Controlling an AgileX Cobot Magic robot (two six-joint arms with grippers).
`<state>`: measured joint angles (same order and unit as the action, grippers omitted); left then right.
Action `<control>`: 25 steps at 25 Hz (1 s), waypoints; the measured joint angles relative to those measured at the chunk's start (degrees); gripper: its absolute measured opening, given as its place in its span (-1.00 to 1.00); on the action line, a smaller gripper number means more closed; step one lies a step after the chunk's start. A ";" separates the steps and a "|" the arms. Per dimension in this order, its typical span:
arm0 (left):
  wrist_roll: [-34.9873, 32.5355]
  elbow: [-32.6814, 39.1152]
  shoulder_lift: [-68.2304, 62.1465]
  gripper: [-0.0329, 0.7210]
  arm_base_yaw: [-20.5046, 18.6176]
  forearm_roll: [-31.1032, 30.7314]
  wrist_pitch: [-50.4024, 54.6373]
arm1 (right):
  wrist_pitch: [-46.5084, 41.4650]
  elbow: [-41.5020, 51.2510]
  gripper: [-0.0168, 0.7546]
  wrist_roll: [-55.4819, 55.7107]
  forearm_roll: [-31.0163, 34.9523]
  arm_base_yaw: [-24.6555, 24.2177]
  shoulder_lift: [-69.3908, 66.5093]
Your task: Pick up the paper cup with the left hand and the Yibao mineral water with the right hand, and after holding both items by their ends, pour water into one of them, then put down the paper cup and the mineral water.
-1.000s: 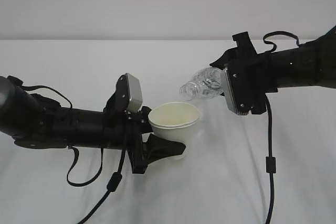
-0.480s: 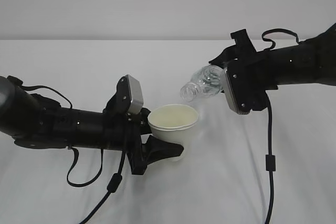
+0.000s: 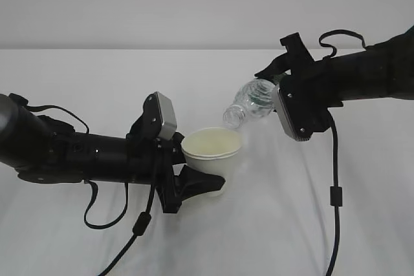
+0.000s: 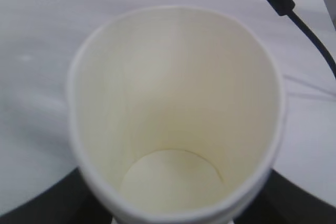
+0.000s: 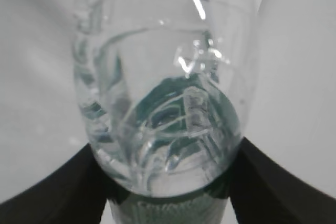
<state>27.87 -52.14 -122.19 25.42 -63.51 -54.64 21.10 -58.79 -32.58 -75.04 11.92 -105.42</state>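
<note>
Left hand (image 3: 194, 182) clamped around paper cup (image 3: 212, 152), lower centre; right hand (image 3: 275, 85) gripping tilted Yibao mineral water (image 3: 249, 103), mouth just above cup rim; black cable (image 3: 334, 195) dangling lower right.

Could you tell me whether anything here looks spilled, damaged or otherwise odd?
No spill shows. The paper cup keeps its round shape in the left hand, and its inside looks dry. The Yibao mineral water, held by the right hand, tilts its uncapped mouth just above the cup's rim, with no stream visible.
</note>
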 joint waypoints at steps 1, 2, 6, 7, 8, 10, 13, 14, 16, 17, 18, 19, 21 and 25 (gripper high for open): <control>-0.15 0.00 0.00 0.19 0.00 0.26 0.00 | 0.00 -0.05 0.31 0.00 -0.40 0.00 0.00; -0.32 0.00 0.00 0.19 0.00 0.52 0.04 | 0.00 -0.18 0.31 -0.09 -0.50 0.00 0.00; -0.58 0.00 0.00 0.19 0.00 0.78 1.09 | 0.00 -0.83 0.31 -0.09 -2.19 0.00 0.00; -0.68 0.00 0.00 0.19 0.00 0.88 1.19 | 0.00 -0.93 0.31 -0.09 -2.50 0.00 0.00; -0.68 0.00 0.00 0.19 0.00 0.88 1.19 | 0.00 -1.39 0.31 -0.09 -2.75 0.00 0.00; -0.68 0.00 0.00 0.19 0.00 1.10 1.19 | 0.00 -1.63 0.31 -0.09 -2.96 0.00 0.00; -0.80 0.00 0.00 0.19 0.00 1.35 1.22 | 0.00 -1.72 0.31 -0.09 -3.71 0.00 0.00; -0.80 0.00 0.00 0.19 0.00 1.35 1.22 | 0.00 -1.72 0.31 -0.09 -4.01 0.00 0.00; -0.80 0.00 0.00 0.18 0.00 1.35 1.22 | -0.34 -1.72 0.31 -0.09 -4.52 0.00 0.00; -0.80 0.00 0.00 0.18 0.00 1.35 1.22 | -0.36 -1.72 0.31 -0.09 -4.69 0.00 0.00; -0.80 0.00 0.00 0.18 0.00 1.35 1.22 | -0.47 -1.72 0.31 -0.09 -4.96 0.00 0.00; -0.80 0.00 0.00 0.18 0.00 1.35 1.07 | -0.47 -1.72 0.31 -0.09 -4.99 0.00 0.00; -0.80 0.00 0.00 0.18 0.00 1.35 0.67 | -0.47 -1.72 0.31 -0.09 -5.09 0.00 0.00; -0.80 0.00 0.00 0.18 0.00 1.15 0.33 | -0.47 -1.72 0.31 -0.09 -5.35 0.00 0.00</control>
<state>27.07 -52.14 -122.19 25.42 -62.36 -54.30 20.64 -60.51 -32.67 -80.39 11.92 -105.42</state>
